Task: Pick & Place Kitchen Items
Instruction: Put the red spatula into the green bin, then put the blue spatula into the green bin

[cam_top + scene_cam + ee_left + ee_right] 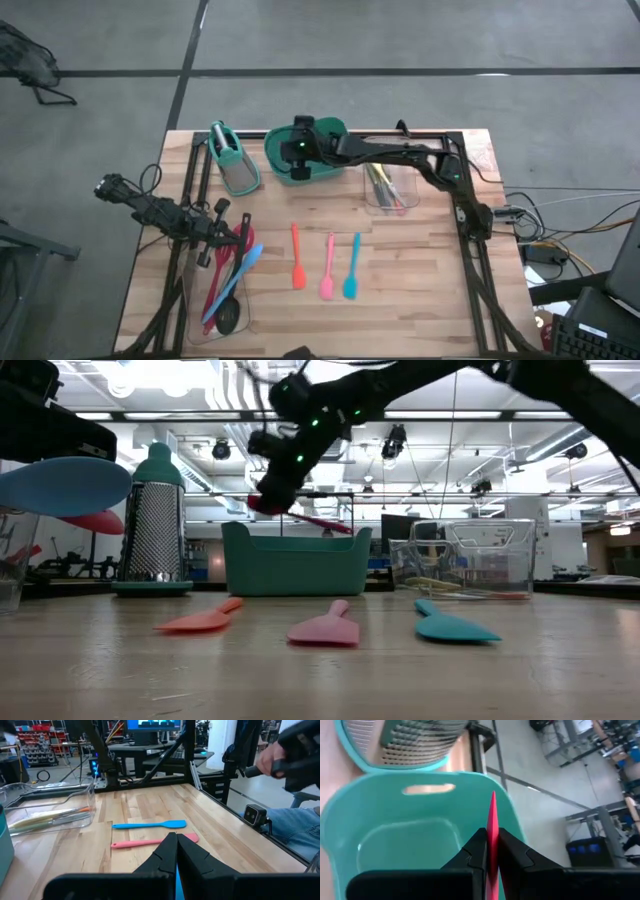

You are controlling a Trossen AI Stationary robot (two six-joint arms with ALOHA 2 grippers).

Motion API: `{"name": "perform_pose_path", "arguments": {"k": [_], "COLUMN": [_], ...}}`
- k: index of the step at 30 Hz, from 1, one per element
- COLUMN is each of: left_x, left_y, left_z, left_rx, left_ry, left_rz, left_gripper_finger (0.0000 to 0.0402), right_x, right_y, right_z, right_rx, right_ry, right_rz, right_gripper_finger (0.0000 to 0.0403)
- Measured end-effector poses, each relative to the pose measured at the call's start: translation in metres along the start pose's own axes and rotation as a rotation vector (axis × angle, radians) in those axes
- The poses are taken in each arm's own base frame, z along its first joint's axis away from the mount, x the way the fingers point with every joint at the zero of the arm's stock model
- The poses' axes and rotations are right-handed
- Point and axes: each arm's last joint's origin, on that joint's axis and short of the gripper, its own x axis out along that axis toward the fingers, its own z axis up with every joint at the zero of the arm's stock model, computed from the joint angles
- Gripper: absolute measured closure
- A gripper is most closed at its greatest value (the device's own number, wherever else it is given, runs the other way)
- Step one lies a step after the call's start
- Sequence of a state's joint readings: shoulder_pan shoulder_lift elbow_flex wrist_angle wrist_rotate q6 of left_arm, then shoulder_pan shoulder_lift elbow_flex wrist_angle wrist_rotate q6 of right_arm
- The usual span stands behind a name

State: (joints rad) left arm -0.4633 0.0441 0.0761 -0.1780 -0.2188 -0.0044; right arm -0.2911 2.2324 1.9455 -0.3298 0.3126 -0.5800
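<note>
- One red utensil is pinched edge-on between the fingers of the right gripper, which hangs over the green tub; the low view shows it held above the tub's rim, handle slanting out to the side
- Three spatulas lie side by side on the bare wood in the middle of the table: orange spatula, pink spatula, blue spatula, apart from one another, with open tabletop all round them
- Left gripper is shut and empty beside a blue utensil, over the clear bin at the table's left front, where red utensils and a black ladle lie
- Second clear bin, just right of the tub, holds slim yellowish tools
- Metal grater stands just left of the tub, near the far edge
</note>
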Motion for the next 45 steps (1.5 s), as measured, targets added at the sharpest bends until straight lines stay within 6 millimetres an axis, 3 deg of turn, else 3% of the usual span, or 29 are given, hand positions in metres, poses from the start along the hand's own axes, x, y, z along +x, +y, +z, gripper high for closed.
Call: {"name": "perform_pose_path", "arguments": {"k": [7, 13, 23, 33, 42, 45], "left_x": [0.0, 0.0, 0.0, 0.0, 0.0, 0.0], "left_y": [0.0, 0.0, 0.0, 0.0, 0.0, 0.0], "left_z": [0.0, 0.0, 0.0, 0.0, 0.0, 0.0], "left_rx": [0.0, -0.001, -0.001, -0.001, -0.001, -0.001], "left_ry": [-0.003, -0.004, -0.004, -0.004, -0.004, -0.004], "left_rz": [0.0, 0.0, 0.001, 0.001, 0.0, 0.0], "left_gripper_finger": [0.0392, 0.0392, 0.0392, 0.0392, 0.0392, 0.0392], "right_x": [0.028, 0.035, 0.032, -0.005, -0.056, -0.083], "right_y": [0.006, 0.009, 0.007, 0.016, 0.033, 0.042], "right_z": [-0.003, -0.011, -0.01, 0.011, 0.035, 0.04], "right_rx": [-0.052, -0.007, 0.078, 0.037, 0.04, 0.033], "right_ry": [0.193, 0.296, 0.318, 0.432, 0.437, 0.452], "right_rz": [-0.023, -0.016, -0.021, -0.123, -0.073, 0.064], "right_gripper_finger": [0.038, 0.0372, 0.0308, 0.0253, 0.0267, 0.0279]}}
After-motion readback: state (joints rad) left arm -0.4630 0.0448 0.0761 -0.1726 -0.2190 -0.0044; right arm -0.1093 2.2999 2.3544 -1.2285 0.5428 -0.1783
